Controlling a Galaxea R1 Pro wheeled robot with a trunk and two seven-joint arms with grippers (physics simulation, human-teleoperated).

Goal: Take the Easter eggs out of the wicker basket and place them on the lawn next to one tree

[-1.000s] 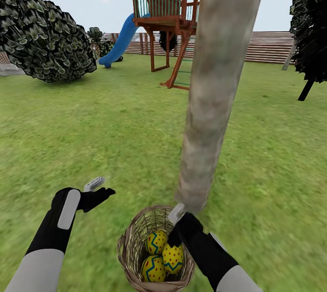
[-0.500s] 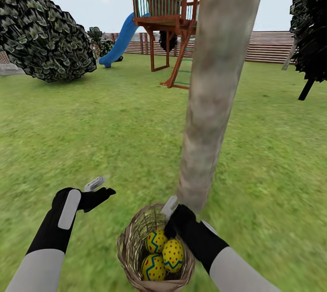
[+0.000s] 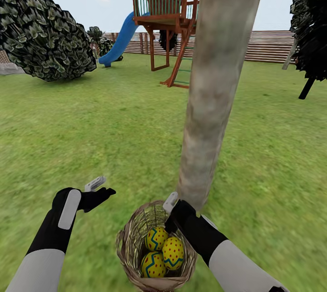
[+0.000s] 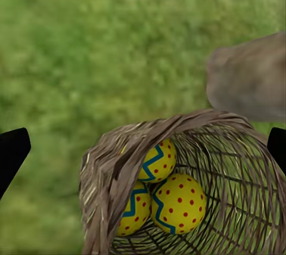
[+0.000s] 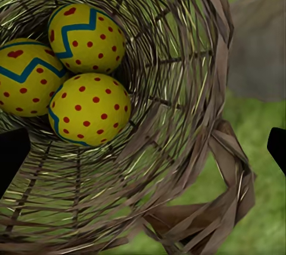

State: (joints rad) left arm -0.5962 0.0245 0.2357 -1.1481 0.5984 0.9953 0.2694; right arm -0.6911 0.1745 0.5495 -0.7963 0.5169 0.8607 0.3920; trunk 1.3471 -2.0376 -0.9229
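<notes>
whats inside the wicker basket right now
Three Easter eggs lie together at the bottom of the wicker basket. Whatever is beneath them is covered.

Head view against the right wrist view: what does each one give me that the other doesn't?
Head view alone: the playset, blue slide, fence, round bush, the left pincer open over the lawn, and the right pincer at the basket's far rim.

Right wrist view alone: the basket's loop handle.

Both: three Easter eggs inside the wicker basket, with the tree trunk just beyond.
</notes>
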